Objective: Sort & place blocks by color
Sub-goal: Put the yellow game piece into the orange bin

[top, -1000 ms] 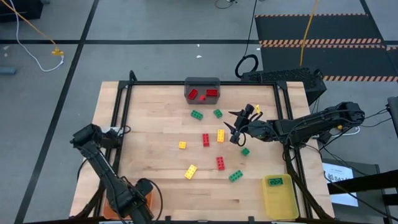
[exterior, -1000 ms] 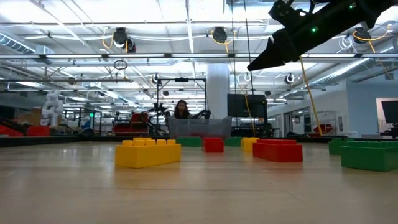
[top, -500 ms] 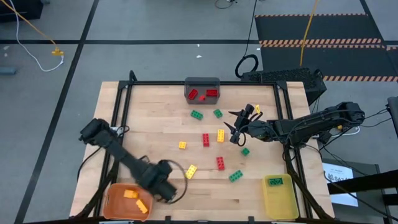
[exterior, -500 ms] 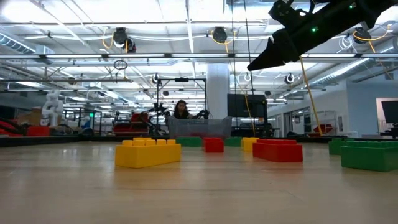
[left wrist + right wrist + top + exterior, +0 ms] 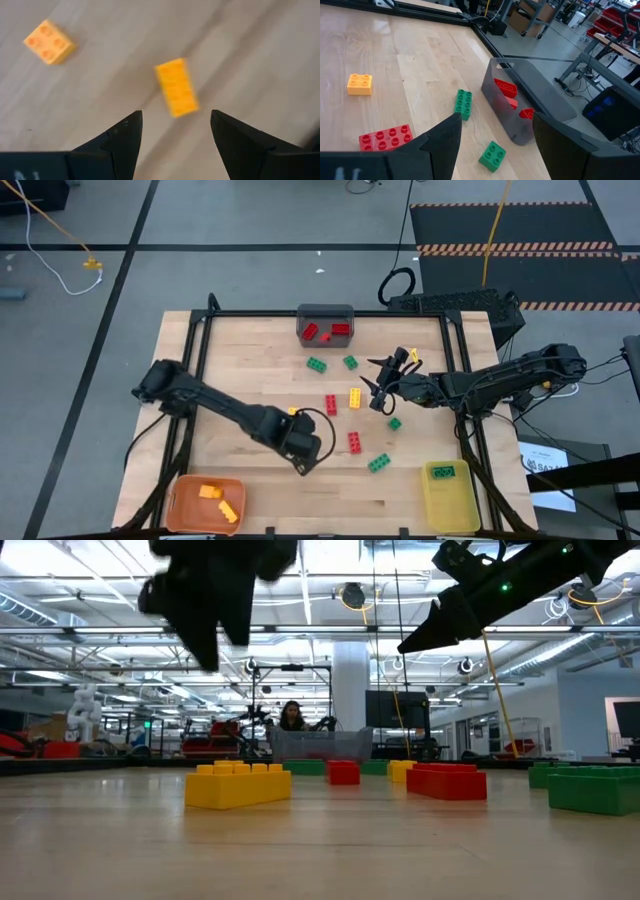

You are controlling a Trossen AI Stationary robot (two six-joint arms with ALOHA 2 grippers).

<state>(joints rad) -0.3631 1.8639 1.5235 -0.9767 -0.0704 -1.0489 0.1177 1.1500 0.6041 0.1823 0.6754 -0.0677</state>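
Three open bins on the wooden table [image 5: 240,370]. Gray bin [image 5: 325,322] at the far edge, centre: holds red blocks [image 5: 310,331], at least three, also seen in the right wrist view. Orange bin [image 5: 205,502] at the near left corner: two yellow-orange blocks [image 5: 209,492] inside. Yellow bin [image 5: 449,496] at the near right corner: one green block [image 5: 444,472] inside. Remaining blocks loose on the tabletop, scattered between the bins: two green near the gray bin, a red block [image 5: 331,404] beside a yellow one [image 5: 354,397] at centre, another red [image 5: 354,442] nearer the front, a green two-row piece [image 5: 379,463] near the yellow bin, a small green one [image 5: 394,423] just below the right arm's tool. Left gripper [image 5: 172,131] hanging above mid-table, fingers spread apart and empty; long yellow block [image 5: 176,87] lying on the wood directly ahead between the tips, not touched; small square yellow block [image 5: 49,42] off to one side, apart from it. Right gripper [image 5: 492,131] held raised over the right half of the table, fingers likewise apart, nothing between them; gray bin, two green blocks, one red and one small yellow block visible beyond it. In the low view, both arms up off the surface, blocks standing in a row on the wood; a person [image 5: 291,716] visible far behind the table.
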